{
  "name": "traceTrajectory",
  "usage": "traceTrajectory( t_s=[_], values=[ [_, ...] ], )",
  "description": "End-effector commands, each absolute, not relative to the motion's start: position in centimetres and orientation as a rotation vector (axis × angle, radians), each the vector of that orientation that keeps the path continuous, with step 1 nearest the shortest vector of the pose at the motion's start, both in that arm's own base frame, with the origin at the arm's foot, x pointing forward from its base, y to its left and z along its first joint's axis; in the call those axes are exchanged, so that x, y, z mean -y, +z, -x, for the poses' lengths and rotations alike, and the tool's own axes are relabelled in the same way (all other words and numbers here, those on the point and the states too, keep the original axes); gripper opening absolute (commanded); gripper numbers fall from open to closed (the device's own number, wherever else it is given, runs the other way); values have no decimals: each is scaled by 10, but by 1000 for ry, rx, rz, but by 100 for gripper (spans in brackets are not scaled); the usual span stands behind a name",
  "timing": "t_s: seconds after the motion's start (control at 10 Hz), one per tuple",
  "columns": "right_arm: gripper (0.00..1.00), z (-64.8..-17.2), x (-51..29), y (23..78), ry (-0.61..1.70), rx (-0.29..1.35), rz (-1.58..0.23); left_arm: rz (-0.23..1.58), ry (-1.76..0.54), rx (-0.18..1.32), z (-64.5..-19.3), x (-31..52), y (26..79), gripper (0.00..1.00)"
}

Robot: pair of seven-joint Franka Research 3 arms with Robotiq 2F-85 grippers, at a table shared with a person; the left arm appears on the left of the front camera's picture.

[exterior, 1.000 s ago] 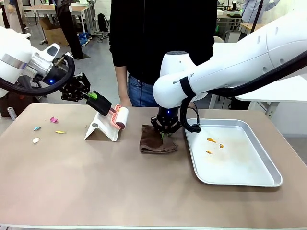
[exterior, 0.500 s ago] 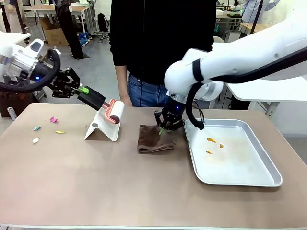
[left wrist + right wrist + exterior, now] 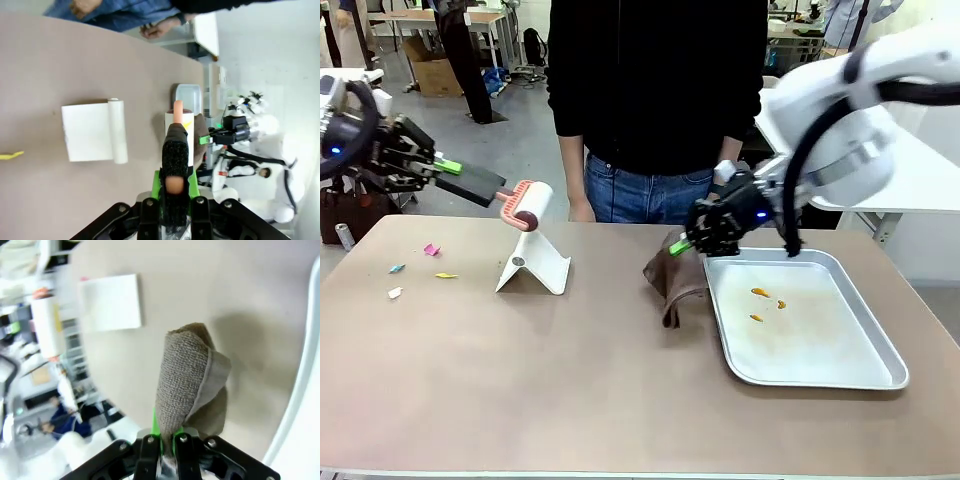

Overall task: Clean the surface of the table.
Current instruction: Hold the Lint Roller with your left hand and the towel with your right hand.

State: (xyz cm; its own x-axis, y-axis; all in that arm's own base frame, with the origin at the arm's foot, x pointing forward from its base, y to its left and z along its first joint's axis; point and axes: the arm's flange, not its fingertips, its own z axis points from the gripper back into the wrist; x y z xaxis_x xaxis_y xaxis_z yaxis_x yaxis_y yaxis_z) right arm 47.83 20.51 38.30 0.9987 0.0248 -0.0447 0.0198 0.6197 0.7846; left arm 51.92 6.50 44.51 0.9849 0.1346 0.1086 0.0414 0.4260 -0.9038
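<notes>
The taupe table (image 3: 570,390) carries small paper scraps at its left: pink (image 3: 432,249), blue (image 3: 397,268), yellow (image 3: 445,275) and white (image 3: 394,292). My left gripper (image 3: 444,167) is shut on the black handle of a lint roller (image 3: 525,204), held in the air above a white stand (image 3: 535,268). In the left wrist view the handle (image 3: 175,160) sits between the green pads, with the roller head (image 3: 179,120) beyond. My right gripper (image 3: 682,244) is shut on a brown cloth (image 3: 676,282), which hangs above the table beside the tray. The cloth (image 3: 190,375) droops from the jaws.
A metal tray (image 3: 875,345) with a few orange bits (image 3: 761,293) lies at the right. A person in black (image 3: 655,90) stands at the far edge, hands down. The white stand (image 3: 111,302) and the tray's rim (image 3: 302,385) show in the right wrist view.
My left gripper has lifted the lint roller off the white stand and drawn it left. My right gripper has raised the brown cloth by one edge and moved right, toward the tray.
</notes>
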Motion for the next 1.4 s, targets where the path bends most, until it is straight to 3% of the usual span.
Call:
traceTrajectory(
  t_s=[0.0, 0.2, 0.4, 0.5, 0.8, 1.0, 1.3],
  values=[
    [0, -457, -142, 385, -49, -115, -1116, 1236, 69, 145, -518, -92, 456, 0],
    [0, -439, -81, 404, -70, -115, -1384, 1327, 63, 106, -510, -144, 462, 0],
    [0, -422, -31, 416, -86, -115, -1515, 1454, 3, 99, -493, -191, 458, 0],
    [0, -413, -5, 418, -117, -86, -1539, 1469, -55, 70, -477, -211, 453, 0],
    [0, -396, 60, 413, -275, -11, -1571, 1522, -67, 165, -434, -260, 433, 0],
    [0, -391, 81, 402, -319, 48, -1586, 1468, -75, 202, -421, -271, 422, 0],
    [0, -386, 84, 394, -394, 93, -1548, 1460, 89, 225, -417, -267, 418, 0]
  ],
)
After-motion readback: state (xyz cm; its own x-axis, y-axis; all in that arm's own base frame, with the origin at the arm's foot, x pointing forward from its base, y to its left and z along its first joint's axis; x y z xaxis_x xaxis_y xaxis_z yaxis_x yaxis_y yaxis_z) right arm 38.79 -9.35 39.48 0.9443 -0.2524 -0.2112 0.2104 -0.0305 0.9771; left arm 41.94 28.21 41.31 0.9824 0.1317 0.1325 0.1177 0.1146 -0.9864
